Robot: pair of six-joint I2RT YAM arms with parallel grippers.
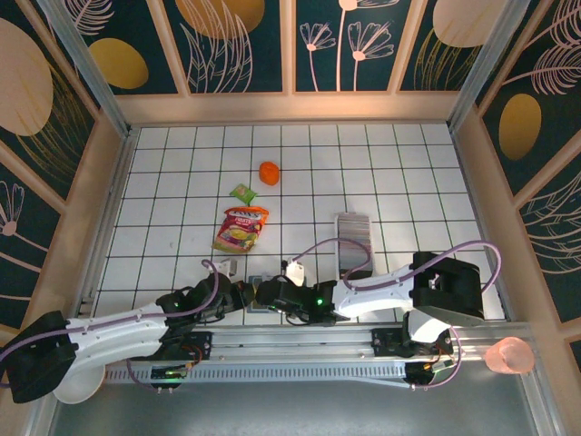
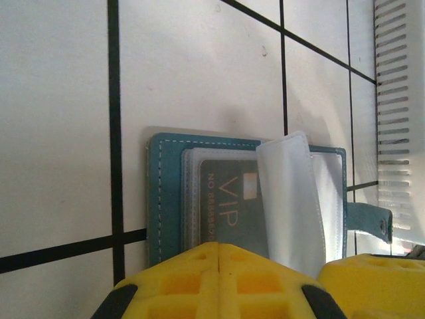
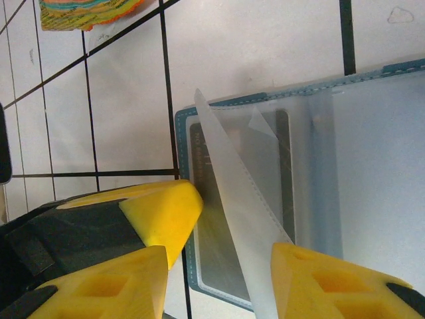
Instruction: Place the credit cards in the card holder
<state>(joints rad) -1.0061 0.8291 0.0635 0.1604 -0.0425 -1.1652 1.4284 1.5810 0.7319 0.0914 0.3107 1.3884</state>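
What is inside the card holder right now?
In the open card holder, one grey card marked VIP shows through clear plastic, and a clear sleeve stands lifted partly over it. Anything beneath the VIP card or behind the lifted sleeve is covered.

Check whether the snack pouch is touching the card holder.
Apart. The right wrist view shows bare white tile between the snack pouch and the card holder.
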